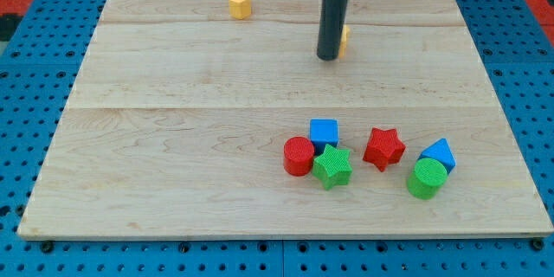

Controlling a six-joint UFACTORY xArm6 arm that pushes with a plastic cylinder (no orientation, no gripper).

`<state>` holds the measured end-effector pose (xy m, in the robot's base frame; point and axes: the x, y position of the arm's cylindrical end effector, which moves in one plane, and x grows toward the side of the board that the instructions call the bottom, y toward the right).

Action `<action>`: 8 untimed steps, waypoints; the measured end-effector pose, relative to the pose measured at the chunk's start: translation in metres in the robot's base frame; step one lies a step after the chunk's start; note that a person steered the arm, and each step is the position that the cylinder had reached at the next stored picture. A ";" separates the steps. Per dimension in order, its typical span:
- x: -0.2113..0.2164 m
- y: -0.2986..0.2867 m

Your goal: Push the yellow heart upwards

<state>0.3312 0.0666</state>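
My tip [328,56] rests on the wooden board [173,138] near the view's top, right of centre. A yellow block [344,41], mostly hidden behind the rod, shows only as a sliver at the rod's right side, so its shape cannot be made out; it touches or nearly touches the rod. A second yellow block [240,3], hexagon-like, sits near the board's top edge, well to the left of my tip.
A cluster lies at the lower right: a red cylinder [299,156], a blue cube [324,132], a green star [332,167], a red star [383,147], a blue triangular block [439,153] and a green cylinder [427,178]. A blue pegboard [35,95] surrounds the board.
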 end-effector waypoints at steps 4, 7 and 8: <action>-0.038 0.080; -0.095 0.006; -0.061 0.010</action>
<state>0.2700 0.0768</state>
